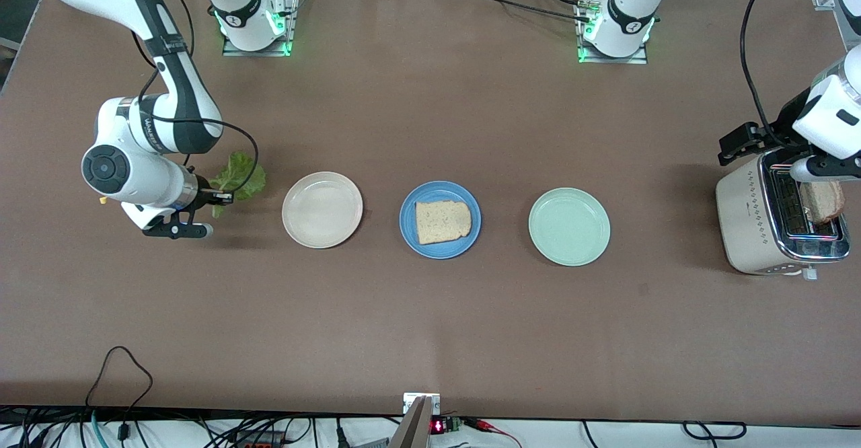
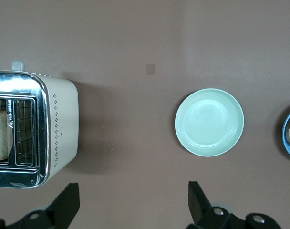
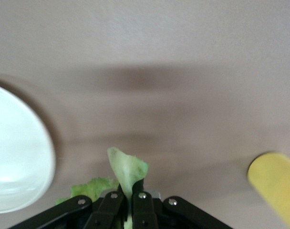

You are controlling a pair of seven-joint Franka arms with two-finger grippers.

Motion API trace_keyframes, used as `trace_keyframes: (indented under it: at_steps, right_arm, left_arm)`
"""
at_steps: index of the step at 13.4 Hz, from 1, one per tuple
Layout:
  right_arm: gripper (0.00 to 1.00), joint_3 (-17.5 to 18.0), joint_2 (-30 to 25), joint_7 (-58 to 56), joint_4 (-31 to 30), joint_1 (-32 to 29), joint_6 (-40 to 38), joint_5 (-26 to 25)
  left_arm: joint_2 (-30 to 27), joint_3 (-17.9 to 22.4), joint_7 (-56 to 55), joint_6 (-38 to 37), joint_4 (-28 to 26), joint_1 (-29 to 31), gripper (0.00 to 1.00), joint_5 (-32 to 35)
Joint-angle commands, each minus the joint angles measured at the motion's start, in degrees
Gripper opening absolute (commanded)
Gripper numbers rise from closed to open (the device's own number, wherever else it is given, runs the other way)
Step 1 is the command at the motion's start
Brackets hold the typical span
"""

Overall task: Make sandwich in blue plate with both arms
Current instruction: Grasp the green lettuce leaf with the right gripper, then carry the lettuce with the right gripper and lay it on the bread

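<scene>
Three plates sit in a row in the front view: the cream plate [image 1: 322,209] toward the right arm's end, the blue plate [image 1: 440,219] in the middle, the green plate [image 1: 569,226] toward the left arm's end. One bread slice [image 1: 442,221] already lies on the blue plate, so I judge the sandwich base is set and the lettuce is next. I see the right gripper [image 1: 225,197] beside the cream plate, pinching the lettuce leaf [image 1: 239,175]. The left gripper [image 1: 810,165] hangs over the toaster [image 1: 780,222], where a second slice [image 1: 822,200] stands in the slot.

Left wrist view: the fingers [image 2: 68,200] are spread wide, positioned, I judge, to take the toast [image 2: 1,136].

Right wrist view: the jaws are pressed together on the leaf's edge, gripped there so the leaf can drape onto the bread.
</scene>
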Motion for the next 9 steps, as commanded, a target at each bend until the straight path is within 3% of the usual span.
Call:
trace_keyframes:
  at_steps: [1,4,9]
  right_arm:
    - [0.00,-0.22,0.63,10.90,4.78,5.29,-3.66,4.04]
    - [0.00,-0.22,2.64,24.77,8.47,10.39,-3.67,9.23]
    - [0.00,-0.22,11.59,45.87,18.84,17.42,-2.97,21.80]
  left_arm:
    - [-0.79,0.28,1.62,-1.77,0.42,-0.14,1.00,0.62]
    - [-1.06,0.28,1.35,-1.68,-0.20,-0.05,1.00,0.53]
    - [-1.06,0.28,1.35,-1.59,-0.29,0.13,1.00,0.45]
